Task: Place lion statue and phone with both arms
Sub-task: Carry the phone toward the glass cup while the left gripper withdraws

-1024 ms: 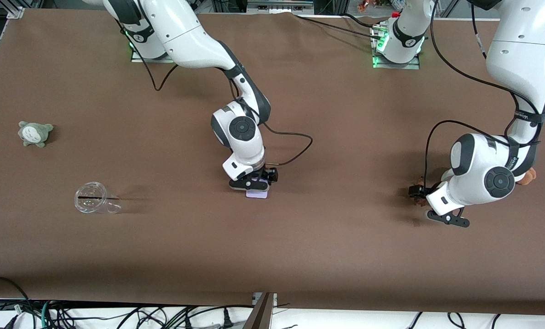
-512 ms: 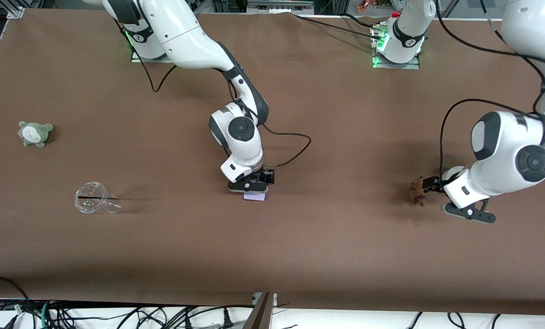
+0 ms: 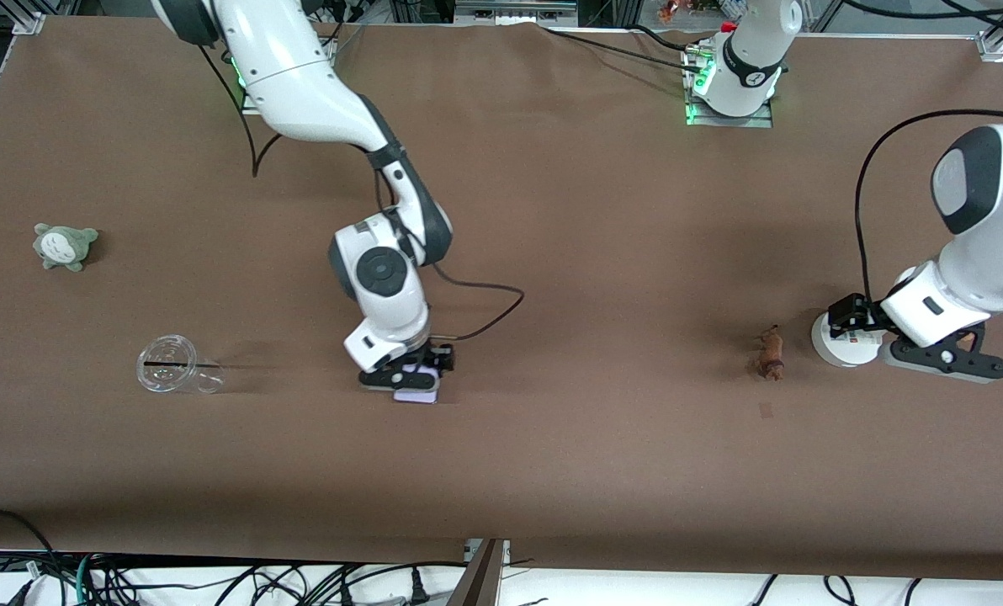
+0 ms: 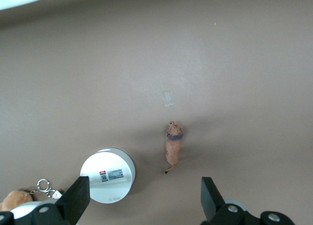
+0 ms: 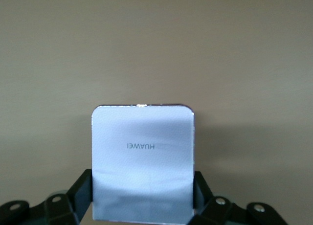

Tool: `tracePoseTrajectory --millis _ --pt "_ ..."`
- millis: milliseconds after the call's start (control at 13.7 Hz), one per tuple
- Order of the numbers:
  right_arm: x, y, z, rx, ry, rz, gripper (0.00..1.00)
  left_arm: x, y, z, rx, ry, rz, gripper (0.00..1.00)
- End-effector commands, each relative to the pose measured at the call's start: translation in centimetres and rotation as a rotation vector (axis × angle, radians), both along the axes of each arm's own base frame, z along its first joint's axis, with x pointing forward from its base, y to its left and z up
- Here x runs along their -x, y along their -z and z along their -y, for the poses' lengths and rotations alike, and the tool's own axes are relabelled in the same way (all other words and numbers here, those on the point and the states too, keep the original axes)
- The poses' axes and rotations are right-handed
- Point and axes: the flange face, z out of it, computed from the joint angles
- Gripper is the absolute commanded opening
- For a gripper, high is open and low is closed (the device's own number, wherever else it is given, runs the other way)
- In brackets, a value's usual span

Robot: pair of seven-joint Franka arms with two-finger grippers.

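The lion statue [image 3: 772,353] lies alone on the brown table toward the left arm's end. It also shows in the left wrist view [image 4: 172,146]. My left gripper [image 3: 853,318] is open and empty, raised over the white round stand [image 3: 836,347] beside the lion. In the left wrist view its fingers [image 4: 73,201] stand wide apart. My right gripper [image 3: 426,369] is shut on the phone [image 3: 417,394], a pale lavender slab, low over the middle of the table. In the right wrist view the phone [image 5: 143,156] sits clamped between both fingers [image 5: 80,186].
A clear cup [image 3: 173,368] lies on its side toward the right arm's end, with a grey-green plush [image 3: 64,246] farther from the camera. A brown plush with a key ring [image 4: 12,201] lies beside the stand [image 4: 107,175]. A small tape mark [image 3: 766,410] lies near the lion.
My left gripper rose from the lion and drew back toward the left arm's end. My right gripper carried the phone toward the cup and nearer the camera.
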Motion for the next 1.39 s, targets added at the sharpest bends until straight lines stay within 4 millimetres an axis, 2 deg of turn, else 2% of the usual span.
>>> tracePoseTrajectory --millis 0,73,220,293,366,512,585,732,951,1024,1171,1317 --pt "-0.9 -1.3 3.8 0.04 -0.083 -0.077 0.37 0.2 -0.2 -0.3 0.011 -0.019 -0.006 1.0" --pt "-1.4 -1.6 5.9 0.052 -0.095 -0.103 0.37 0.5 -1.0 -0.5 0.004 -0.021 -0.008 1.0" --pt "-2.4 -2.7 10.8 0.075 -0.097 -0.165 0.37 1.6 -7.5 -2.4 -0.006 -0.059 -0.002 1.0" --pt "-2.7 -3.0 13.6 0.091 -0.103 -0.205 0.35 2.0 -10.1 -2.6 -0.009 -0.064 -0.013 1.0" --pt "-3.0 -3.3 16.0 0.096 -0.107 -0.223 0.35 2.2 -11.8 -2.5 -0.006 -0.066 -0.021 1.0" --pt "-3.3 -3.1 19.9 0.096 -0.104 -0.241 0.35 2.5 -12.0 -1.5 -0.005 -0.058 -0.043 1.0" --pt "-3.3 -2.8 21.0 0.095 -0.1 -0.247 0.35 2.5 -11.5 -0.8 -0.004 -0.047 -0.054 1.0" --pt "-3.3 -2.3 22.6 0.093 -0.078 -0.254 0.33 2.5 -11.5 -0.8 -0.006 -0.041 -0.058 1.0" --pt "-3.2 -1.4 23.5 0.093 -0.068 -0.254 0.32 3.1 -12.0 -0.8 -0.016 -0.046 -0.086 1.0" --pt "-3.1 -1.0 23.7 0.094 -0.065 -0.259 0.32 3.7 -12.8 -0.8 -0.024 -0.047 -0.095 1.0" --pt "-3.0 -0.3 24.6 0.092 -0.054 -0.255 0.32 5.7 -16.6 -0.1 -0.029 -0.043 -0.048 1.0" --pt "-3.1 0.2 25.0 0.094 -0.051 -0.253 0.32 6.1 -16.6 0.6 -0.028 -0.038 -0.068 1.0"
